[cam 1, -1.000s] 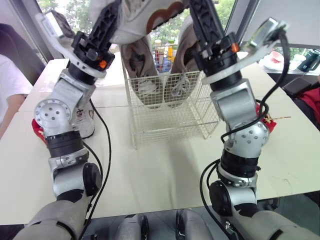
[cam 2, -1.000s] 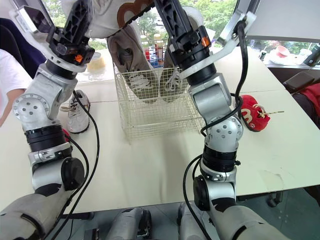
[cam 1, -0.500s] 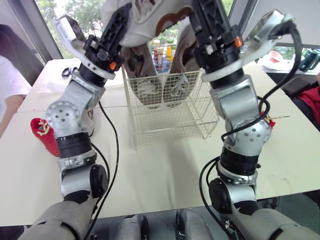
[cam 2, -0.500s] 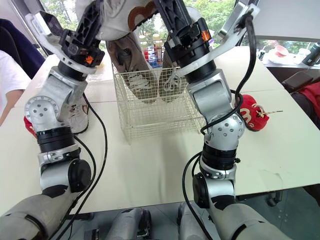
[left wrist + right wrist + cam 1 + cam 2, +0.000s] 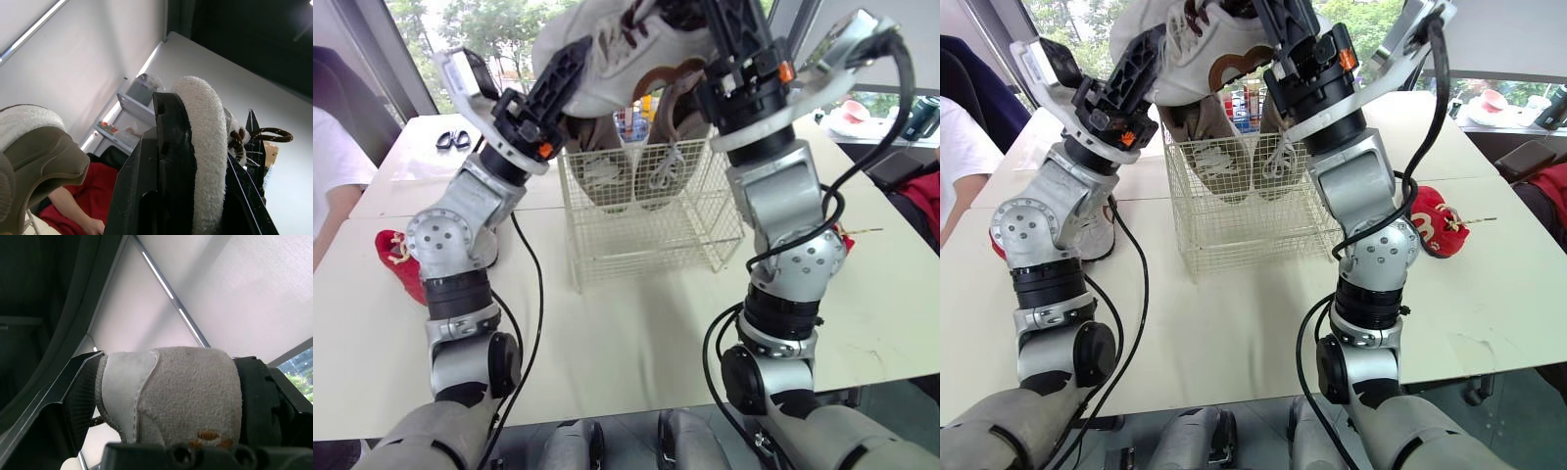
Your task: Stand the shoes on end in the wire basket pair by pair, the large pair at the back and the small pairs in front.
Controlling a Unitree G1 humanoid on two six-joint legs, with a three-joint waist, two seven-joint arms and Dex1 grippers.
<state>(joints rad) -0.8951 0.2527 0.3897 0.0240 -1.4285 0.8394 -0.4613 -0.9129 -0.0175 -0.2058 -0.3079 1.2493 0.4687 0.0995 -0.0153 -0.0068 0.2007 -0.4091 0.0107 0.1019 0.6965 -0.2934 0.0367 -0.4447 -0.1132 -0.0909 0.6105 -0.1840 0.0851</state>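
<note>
My left gripper (image 5: 576, 61) and right gripper (image 5: 720, 24) both clamp tight on one pale shoe (image 5: 607, 44), held above the wire basket (image 5: 646, 235). Directly beneath it the grey pair (image 5: 599, 166) stands on end at the basket's back. A red shoe (image 5: 399, 262) and a small white shoe (image 5: 1097, 227) lie by my left arm, a second red shoe (image 5: 1435, 227) lies by my right, and scissors (image 5: 450, 140) lie farther off.
</note>
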